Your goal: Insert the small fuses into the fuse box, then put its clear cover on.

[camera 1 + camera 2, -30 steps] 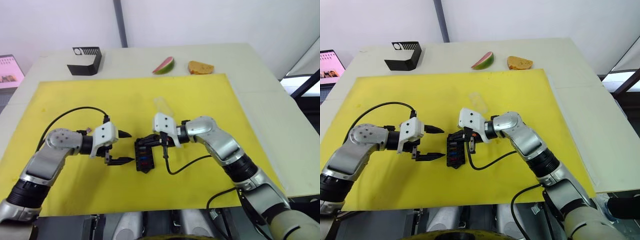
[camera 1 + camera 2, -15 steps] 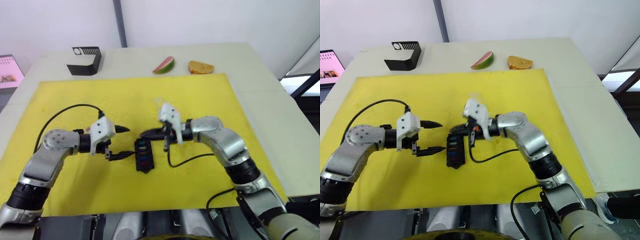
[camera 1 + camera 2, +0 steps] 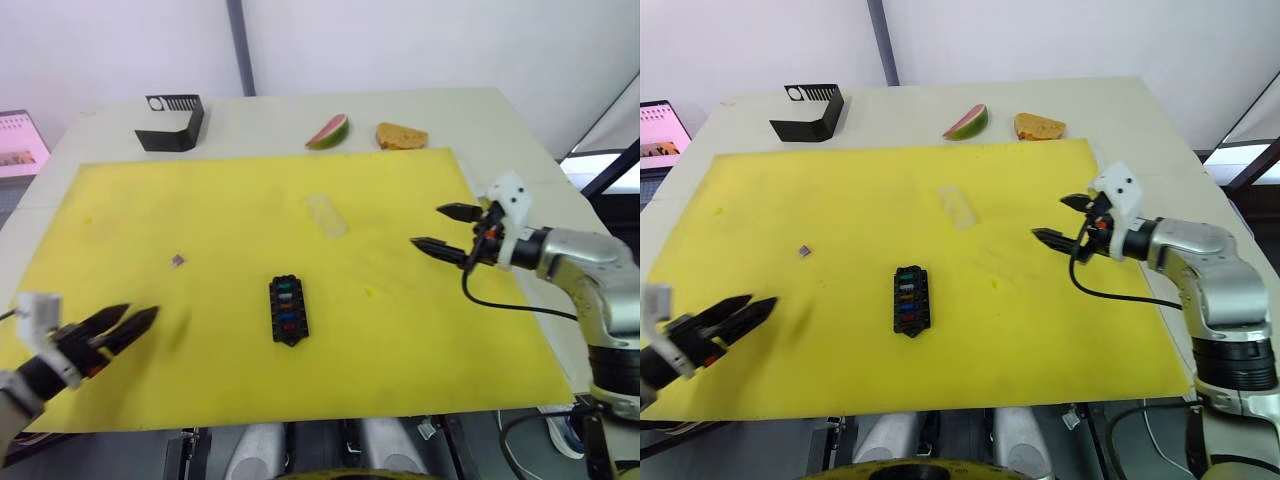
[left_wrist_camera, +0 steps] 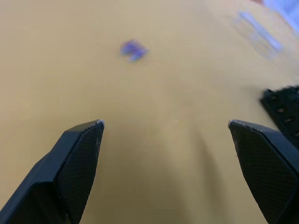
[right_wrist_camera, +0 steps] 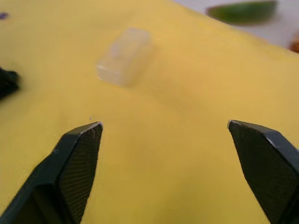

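I see the black slotted box (image 3: pixel 288 310) lying lengthwise, pointed end toward me; clear cover (image 3: pixel 325 214) beyond; both jaws apart, empty.

A black fuse box (image 3: pixel 287 310) with green, brown, blue and red fuses is seen on a yellow mat (image 3: pixel 220 210). A purple fuse (image 3: pixel 178 260) is seen apart. The cover (image 3: pixel 325 215) is clear. Black fingers and white housing are shown on the right gripper (image 3: pixel 440 228)
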Action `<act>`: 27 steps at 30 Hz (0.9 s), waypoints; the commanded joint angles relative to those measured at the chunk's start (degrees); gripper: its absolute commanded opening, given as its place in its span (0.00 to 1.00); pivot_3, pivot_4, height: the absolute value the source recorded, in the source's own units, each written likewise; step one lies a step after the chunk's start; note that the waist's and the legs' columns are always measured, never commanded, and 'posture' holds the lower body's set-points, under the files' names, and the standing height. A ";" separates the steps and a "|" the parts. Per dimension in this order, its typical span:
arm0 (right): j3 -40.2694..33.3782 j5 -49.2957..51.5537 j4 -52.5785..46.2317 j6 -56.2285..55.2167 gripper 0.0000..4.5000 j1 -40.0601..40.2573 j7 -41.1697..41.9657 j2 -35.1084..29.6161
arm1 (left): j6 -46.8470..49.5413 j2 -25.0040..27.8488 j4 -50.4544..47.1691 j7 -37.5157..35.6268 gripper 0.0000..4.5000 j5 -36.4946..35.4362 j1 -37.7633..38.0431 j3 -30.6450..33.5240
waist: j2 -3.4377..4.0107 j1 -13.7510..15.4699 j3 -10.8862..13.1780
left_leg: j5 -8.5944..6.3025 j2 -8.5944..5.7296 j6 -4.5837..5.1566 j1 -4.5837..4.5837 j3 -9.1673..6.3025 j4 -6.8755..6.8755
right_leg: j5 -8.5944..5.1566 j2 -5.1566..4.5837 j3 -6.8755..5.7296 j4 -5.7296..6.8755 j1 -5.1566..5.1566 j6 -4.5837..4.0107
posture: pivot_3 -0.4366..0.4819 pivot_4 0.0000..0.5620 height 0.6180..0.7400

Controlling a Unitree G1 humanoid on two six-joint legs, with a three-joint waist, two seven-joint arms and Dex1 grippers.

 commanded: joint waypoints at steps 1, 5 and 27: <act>-1.73 1.00 -0.34 -2.24 0.98 -0.87 -0.69 0.03 | 5.13 2.41 0.57 -0.47 1.00 -7.74 1.63 6.37 | 0.00 0.08 0.00 | 0.00 0.00 0.00 0.01 0.00 0.01 | 0.00 -0.01 0.00 0.00 0.02 0.00 | 0.48 0.27 1.00; -0.88 4.59 -2.52 -1.11 0.98 -2.29 -2.02 3.80 | 7.13 5.46 2.45 -1.81 1.00 -7.93 0.85 3.13 | -0.01 0.16 0.00 | 0.00 -0.01 0.00 0.06 -0.01 0.01 | 0.00 -0.03 -0.01 -0.04 0.11 0.00 | 0.48 0.27 1.00; 26.14 -0.02 -0.42 -10.15 0.98 -22.96 -1.50 22.32 | 32.29 17.49 49.39 -3.08 1.00 -4.56 -43.55 -15.11 | -0.10 -0.44 -0.04 | 0.22 -0.05 -0.40 -0.18 0.01 -0.01 | 0.01 0.00 0.00 0.14 -0.34 0.00 | 0.48 0.27 1.00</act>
